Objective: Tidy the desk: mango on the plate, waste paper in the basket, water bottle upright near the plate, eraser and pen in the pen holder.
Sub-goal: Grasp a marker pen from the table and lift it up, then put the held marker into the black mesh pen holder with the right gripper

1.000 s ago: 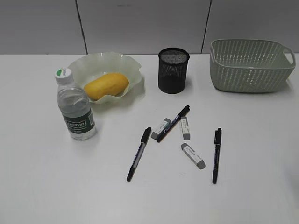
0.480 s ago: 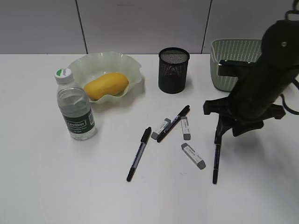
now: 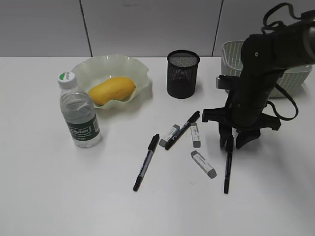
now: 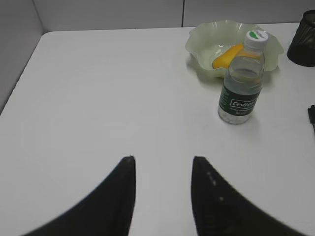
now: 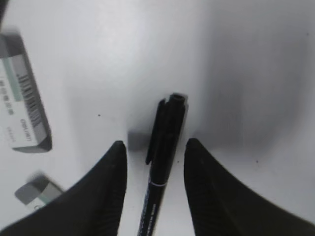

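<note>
The mango (image 3: 111, 90) lies in the wavy green plate (image 3: 93, 67). The water bottle (image 3: 79, 113) stands upright in front of the plate, also in the left wrist view (image 4: 241, 81). The black mesh pen holder (image 3: 182, 74) stands mid-back. Three black pens lie on the desk (image 3: 59, 196): left (image 3: 146, 162), middle (image 3: 182, 130) and right (image 3: 228, 167). Three erasers lie among them (image 3: 170, 135), (image 3: 195, 135), (image 3: 204, 164). My right gripper (image 3: 234, 142) is open, its fingers straddling the right pen's cap end (image 5: 165, 147). My left gripper (image 4: 162, 162) is open and empty. No waste paper shows.
The pale green woven basket (image 3: 285, 73) stands at the back right, partly behind my right arm. A grey panelled wall runs along the desk's far edge. An eraser (image 5: 22, 93) lies left of the right gripper's fingers.
My right arm came into view from the right and moved down and left, lowering its open gripper over the right pen's top end. Nothing else has moved.
</note>
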